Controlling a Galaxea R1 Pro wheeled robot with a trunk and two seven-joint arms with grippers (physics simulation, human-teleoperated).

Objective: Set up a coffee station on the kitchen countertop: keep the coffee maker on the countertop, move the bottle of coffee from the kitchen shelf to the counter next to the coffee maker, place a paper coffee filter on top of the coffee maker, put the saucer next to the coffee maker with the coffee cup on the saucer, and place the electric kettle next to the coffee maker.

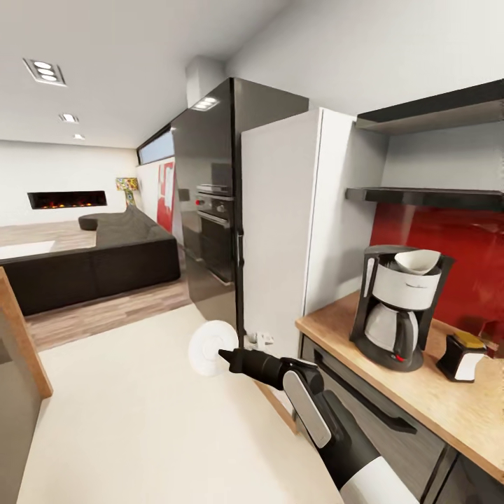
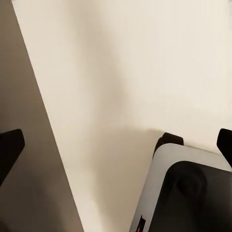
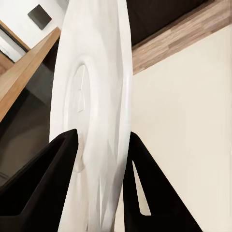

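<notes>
The right pincer [image 1: 225, 355] grips the saucer [image 1: 212, 348] by its rim, held on edge over the floor, short of the worktop [image 1: 392, 381] and coffee maker [image 1: 399, 306], probably for carrying. Left pincer: empty.

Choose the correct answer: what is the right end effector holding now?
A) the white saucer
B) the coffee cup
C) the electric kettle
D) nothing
A: the right end effector is closed on the rim of the white saucer, and in the right wrist view its two black fingers pinch the saucer's edge from both sides.
</notes>
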